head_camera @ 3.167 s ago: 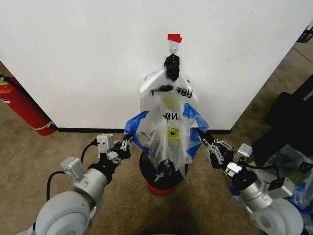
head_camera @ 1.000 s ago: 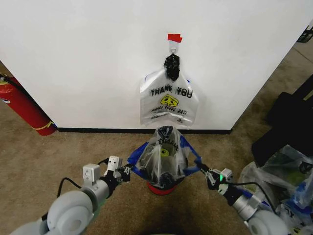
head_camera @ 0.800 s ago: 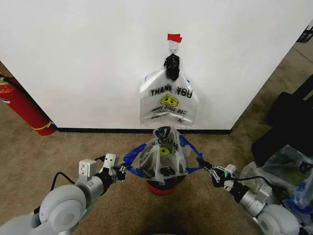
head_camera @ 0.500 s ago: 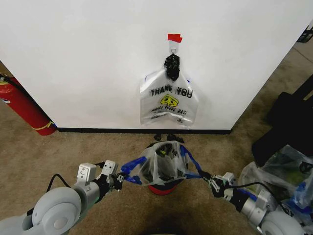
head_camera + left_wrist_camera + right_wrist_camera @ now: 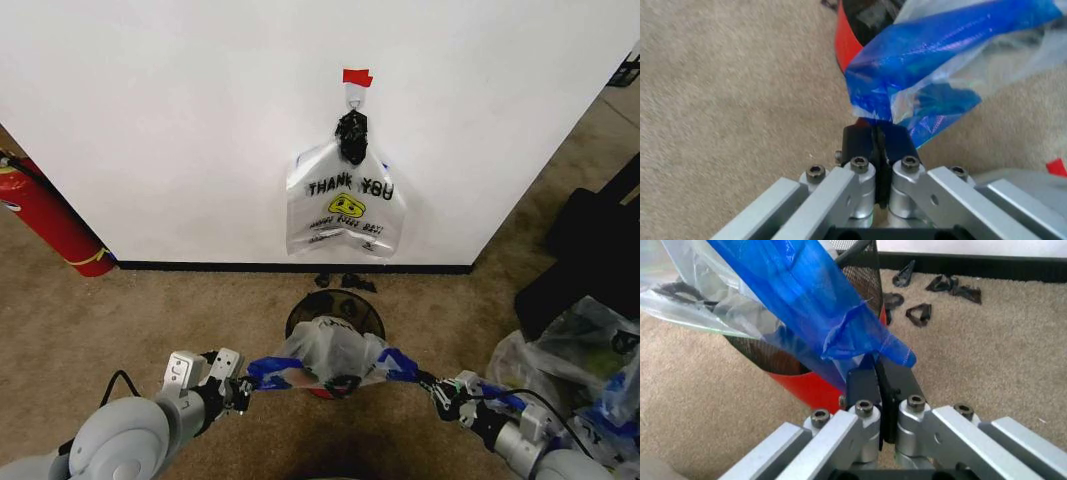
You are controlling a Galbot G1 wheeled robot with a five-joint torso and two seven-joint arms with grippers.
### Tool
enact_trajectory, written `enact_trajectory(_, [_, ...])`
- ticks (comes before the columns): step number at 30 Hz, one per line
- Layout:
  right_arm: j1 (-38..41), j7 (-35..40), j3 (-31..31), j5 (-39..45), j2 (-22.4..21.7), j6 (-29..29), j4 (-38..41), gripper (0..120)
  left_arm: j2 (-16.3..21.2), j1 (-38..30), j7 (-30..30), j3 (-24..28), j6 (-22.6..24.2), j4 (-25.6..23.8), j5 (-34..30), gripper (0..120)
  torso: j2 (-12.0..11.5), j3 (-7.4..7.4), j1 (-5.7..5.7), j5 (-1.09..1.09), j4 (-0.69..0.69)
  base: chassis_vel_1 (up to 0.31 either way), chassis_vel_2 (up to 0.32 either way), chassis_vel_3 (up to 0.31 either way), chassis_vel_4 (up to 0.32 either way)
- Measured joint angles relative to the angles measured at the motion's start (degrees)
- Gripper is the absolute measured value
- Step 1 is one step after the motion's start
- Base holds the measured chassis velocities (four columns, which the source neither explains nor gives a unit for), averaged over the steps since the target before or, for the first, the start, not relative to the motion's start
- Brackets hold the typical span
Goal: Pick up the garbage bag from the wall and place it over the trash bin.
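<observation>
We see the garbage bag point(image 5: 330, 352), thin translucent-white plastic with dark lettering and blue patches at both ends, stretched sideways low over the near part of the trash bin point(image 5: 335, 318), its crumpled middle sagging across the bin's front rim. Its blue ends are pulled out to either side and pinched in closed jaws, as the wrist views show point(image 5: 920, 65) point(image 5: 800, 300). The trash bin is a small round black wire-mesh bin with a red base point(image 5: 807, 382), standing upright on the carpet near the wall, its far rim uncovered.
</observation>
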Motion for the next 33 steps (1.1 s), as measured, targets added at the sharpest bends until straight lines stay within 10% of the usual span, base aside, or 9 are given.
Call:
enact_trajectory(14, [7.9,3.0,-2.9,-2.3,2.7,-1.6,-9.0,0,-4.4,-1.4,0.3,3.0,-0.1,6.7,3.5,0,0.0,0.0,0.0,0.0,0.0,0.0,0.0,0.0,0.0])
enact_trajectory(33, [10.5,4.0,-2.6,-0.8,9.0,-0.1,-9.1,0,-9.5,0.4,-1.5,0.9,-3.4,3.3,8.7,8,0.0,0.0,0.0,-0.01,0.0,0.0,0.0,0.0,0.0])
